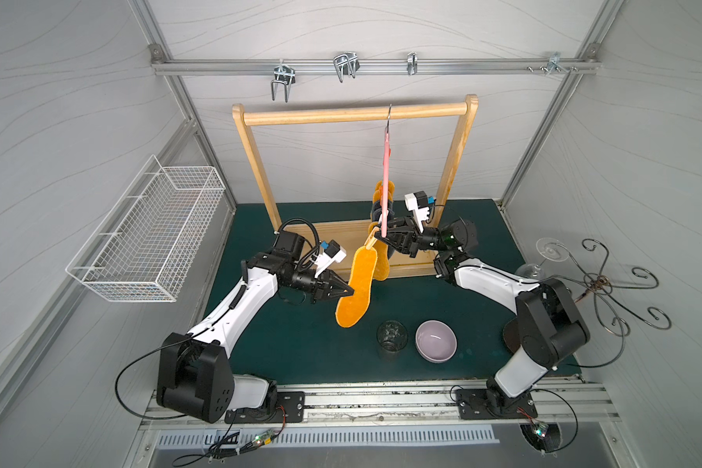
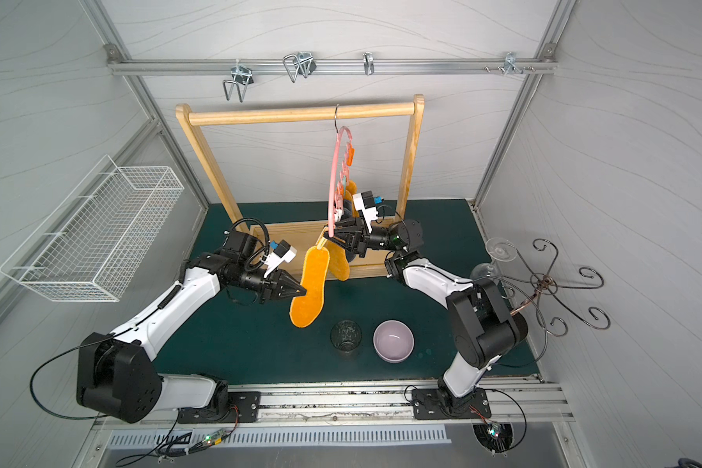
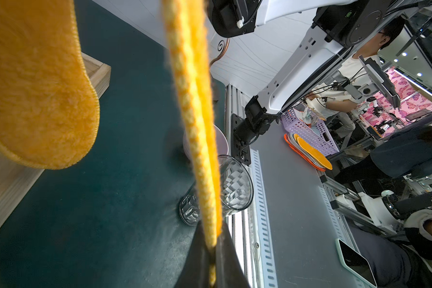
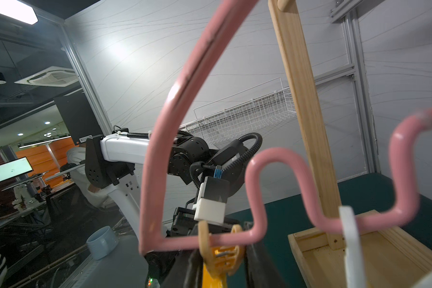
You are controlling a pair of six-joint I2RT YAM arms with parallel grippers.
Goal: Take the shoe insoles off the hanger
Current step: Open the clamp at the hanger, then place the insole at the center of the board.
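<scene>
Both top views show one glass [image 1: 391,335] and one bowl [image 1: 436,340] nearest the front edge of the green table [image 1: 300,356]. Just behind them the left arm lies low and stretched forward, wrist level. The left gripper [image 1: 351,291] is clenched on the side edge of the front insole [image 1: 357,287]. In the left wrist view that stitched edge runs straight out from between the fingers. The mustard insole hangs slanted from a yellow clothespin [image 4: 220,254] at the lower corner of the pink hanger [image 1: 386,162]. Farther back the right arm has its elbow raised and its forearm reaching inward, with the right gripper [image 1: 381,239] at that same corner. Its jaws stand on either side of the clothespin; whether they press it I cannot tell. A second insole [image 1: 381,265], also mustard, hangs just behind the first. Beyond it are at least one more mustard one and something dark, partly hidden. The hanger's hook sits on the wooden rack [image 1: 353,113].
</scene>
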